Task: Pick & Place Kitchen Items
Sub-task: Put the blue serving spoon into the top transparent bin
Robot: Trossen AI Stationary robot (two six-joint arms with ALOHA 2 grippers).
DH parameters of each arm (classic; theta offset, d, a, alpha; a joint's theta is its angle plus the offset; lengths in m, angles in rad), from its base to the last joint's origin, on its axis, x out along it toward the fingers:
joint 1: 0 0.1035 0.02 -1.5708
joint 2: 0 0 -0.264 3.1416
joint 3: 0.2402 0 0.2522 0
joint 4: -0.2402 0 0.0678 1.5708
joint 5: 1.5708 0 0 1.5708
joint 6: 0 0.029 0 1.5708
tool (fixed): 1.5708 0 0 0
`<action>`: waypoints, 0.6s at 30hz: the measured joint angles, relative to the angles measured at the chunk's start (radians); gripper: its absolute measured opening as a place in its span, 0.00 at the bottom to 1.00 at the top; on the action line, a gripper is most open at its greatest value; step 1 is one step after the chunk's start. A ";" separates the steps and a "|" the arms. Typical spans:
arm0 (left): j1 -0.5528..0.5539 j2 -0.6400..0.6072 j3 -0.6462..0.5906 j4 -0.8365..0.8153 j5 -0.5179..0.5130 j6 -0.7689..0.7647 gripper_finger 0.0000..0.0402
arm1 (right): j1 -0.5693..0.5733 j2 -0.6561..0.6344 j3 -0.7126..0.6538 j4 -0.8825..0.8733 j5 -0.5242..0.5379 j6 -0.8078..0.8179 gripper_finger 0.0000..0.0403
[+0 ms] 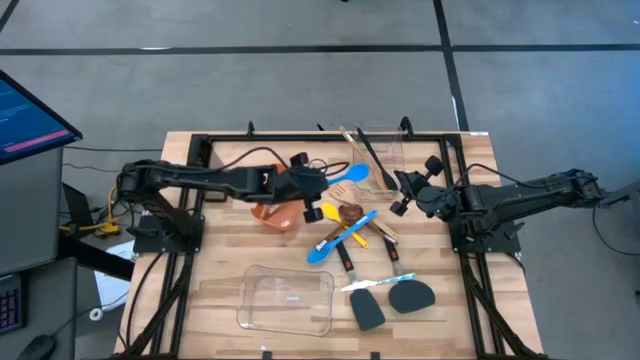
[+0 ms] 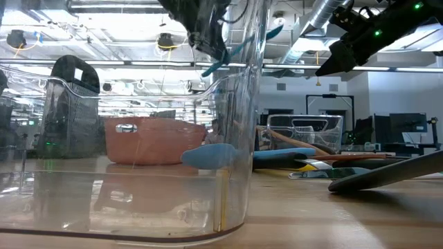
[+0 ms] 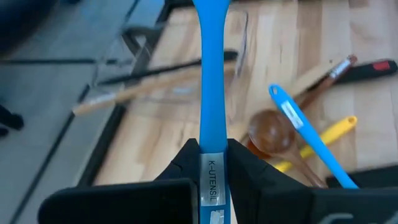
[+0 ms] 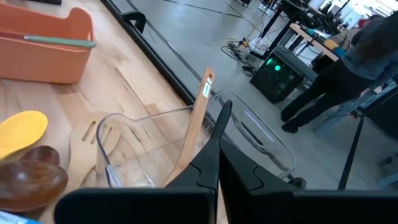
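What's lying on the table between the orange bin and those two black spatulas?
In the high view, between the orange bin and the black spatulas lies a pile of utensils: a blue spoon, a yellow spoon and a wooden spoon.

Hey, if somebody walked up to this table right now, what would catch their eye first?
Probably the left pincer, shut on a bright blue spoon and holding it in the air beside the orange bin near the table's middle. Next, the colourful heap of utensils just right of it, with another blue spoon lying across a yellow spoon. The right pincer waits shut, holding nothing, by the clear container at the far edge.
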 joint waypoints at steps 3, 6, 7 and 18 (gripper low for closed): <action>0.016 0.000 0.000 0.037 0.001 0.049 0.06 | 0.000 0.000 0.000 0.003 -0.040 0.007 0.00; 0.046 0.000 -0.019 0.070 0.003 0.082 0.06 | 0.000 0.000 0.000 0.027 -0.138 0.008 0.00; 0.060 0.000 -0.031 0.073 0.010 0.084 0.06 | 0.000 0.000 0.000 0.041 -0.170 0.004 0.00; 0.230 -0.091 -0.282 0.310 0.311 0.071 0.06 | 0.000 0.000 0.000 0.084 -0.397 0.001 0.00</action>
